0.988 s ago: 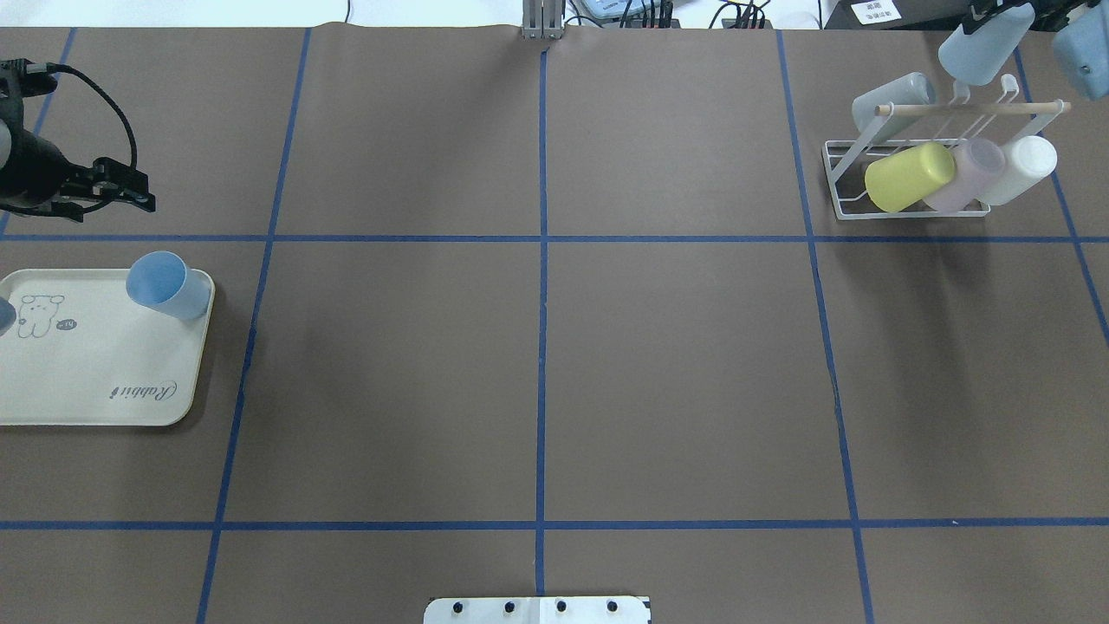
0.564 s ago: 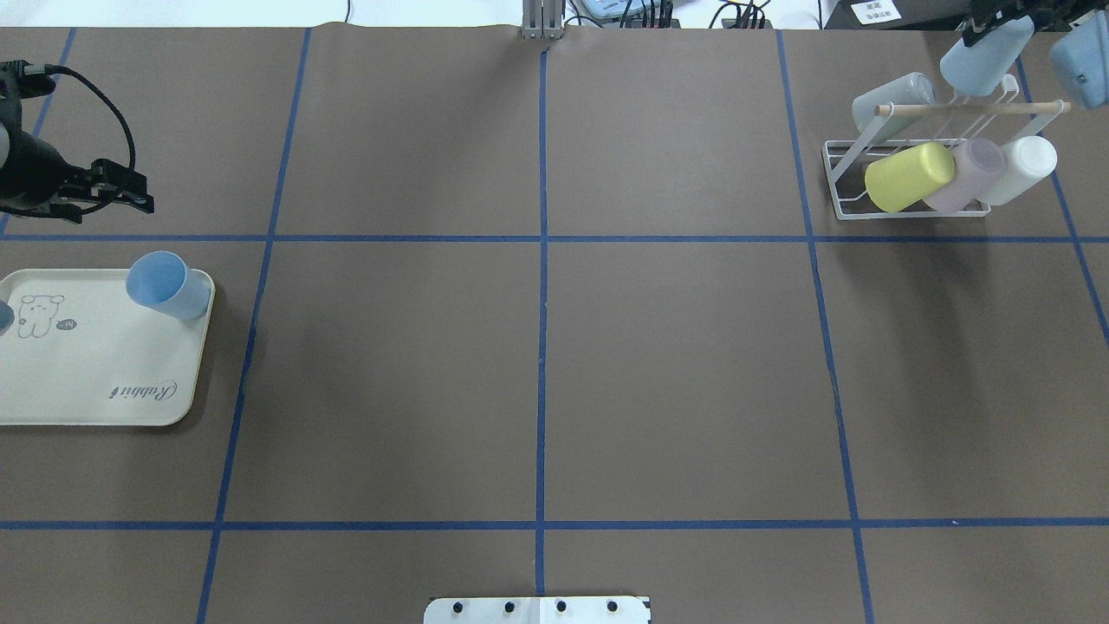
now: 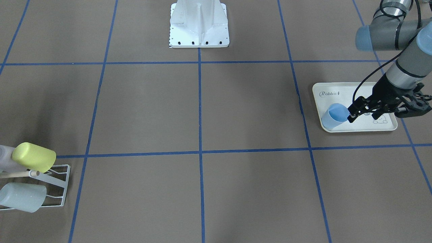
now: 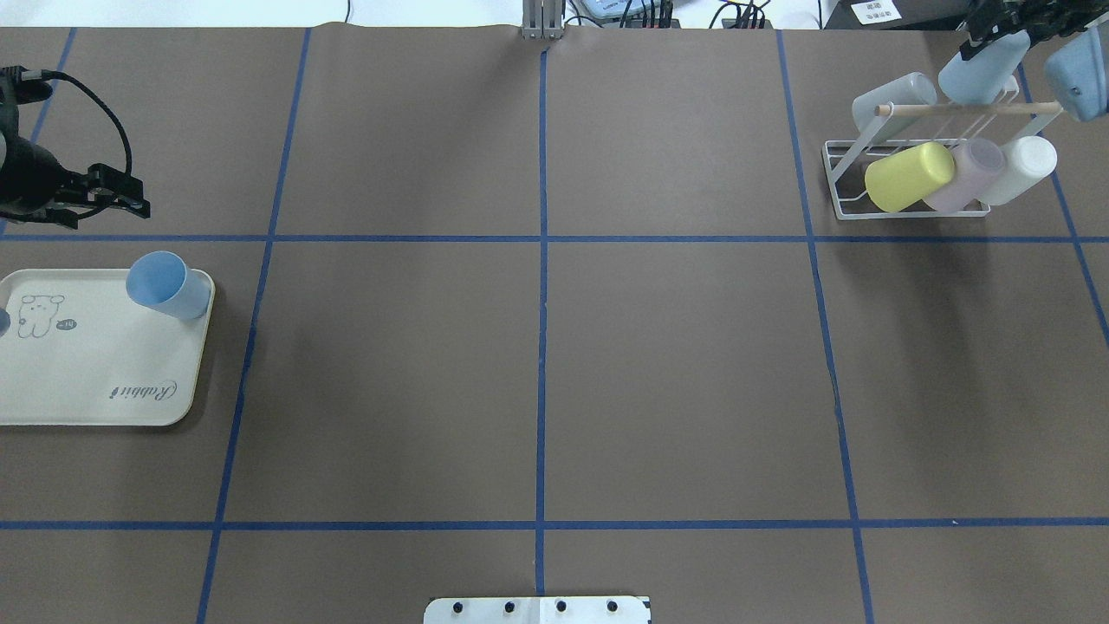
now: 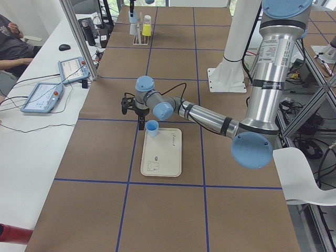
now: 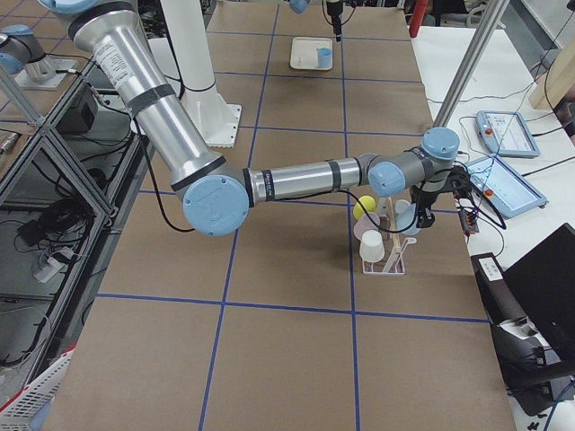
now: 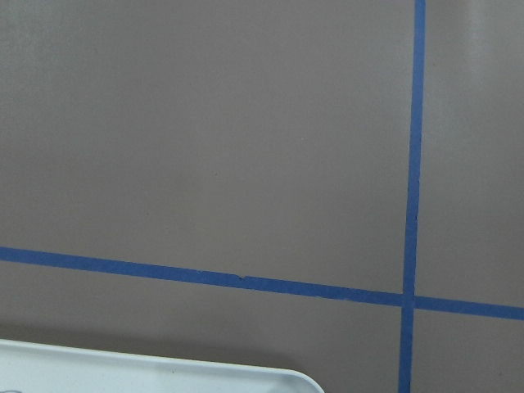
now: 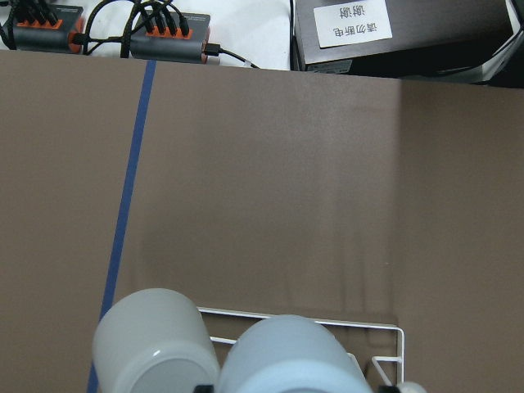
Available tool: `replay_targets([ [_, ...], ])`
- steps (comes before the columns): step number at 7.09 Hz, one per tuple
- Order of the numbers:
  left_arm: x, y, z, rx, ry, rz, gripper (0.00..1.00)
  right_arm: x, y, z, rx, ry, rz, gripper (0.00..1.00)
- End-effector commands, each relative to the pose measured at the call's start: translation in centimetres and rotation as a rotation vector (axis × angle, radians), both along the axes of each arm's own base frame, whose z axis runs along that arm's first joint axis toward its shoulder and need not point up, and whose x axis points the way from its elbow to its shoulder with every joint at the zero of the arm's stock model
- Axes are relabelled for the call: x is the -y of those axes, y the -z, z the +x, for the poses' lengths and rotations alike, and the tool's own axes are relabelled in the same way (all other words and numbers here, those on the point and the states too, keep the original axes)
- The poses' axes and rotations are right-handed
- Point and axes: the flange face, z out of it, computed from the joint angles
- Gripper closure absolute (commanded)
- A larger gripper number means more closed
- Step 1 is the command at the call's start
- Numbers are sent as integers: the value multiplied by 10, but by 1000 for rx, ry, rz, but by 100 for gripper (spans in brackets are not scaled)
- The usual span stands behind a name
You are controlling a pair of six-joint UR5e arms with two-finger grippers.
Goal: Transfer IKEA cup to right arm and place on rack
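The pale blue cup [image 4: 979, 71] hangs tilted over the far side of the rack [image 4: 832, 180], with its lower end level with the dowel [image 4: 918, 110]. Whether it touches a prong cannot be determined. The right gripper [image 4: 995, 33] is clamped on the cup's upper end. The overhead view cuts off most of the gripper at its top edge. The right wrist view shows the cup's rounded end. At the table end opposite the rack, the left gripper [image 4: 134, 198] has its jaws parted and holds nothing. It is near but apart from the blue cup [image 4: 165, 284] on the tray [image 4: 87, 390].
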Motion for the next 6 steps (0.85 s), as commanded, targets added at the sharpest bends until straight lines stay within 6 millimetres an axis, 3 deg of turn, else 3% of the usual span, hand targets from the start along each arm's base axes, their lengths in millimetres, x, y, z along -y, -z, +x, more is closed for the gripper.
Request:
replay_targets([
  [1, -10, -18, -2, 11, -4, -35, 0, -1, -1, -4, 1, 5, -3, 2],
  [3, -19, -31, 3, 24, -19, -57, 0, 1, 2, -4, 4, 4, -1, 2],
  [6, -31, -40, 27, 32, -69, -77, 0, 4, 16, -10, 9, 6, 12, 2],
])
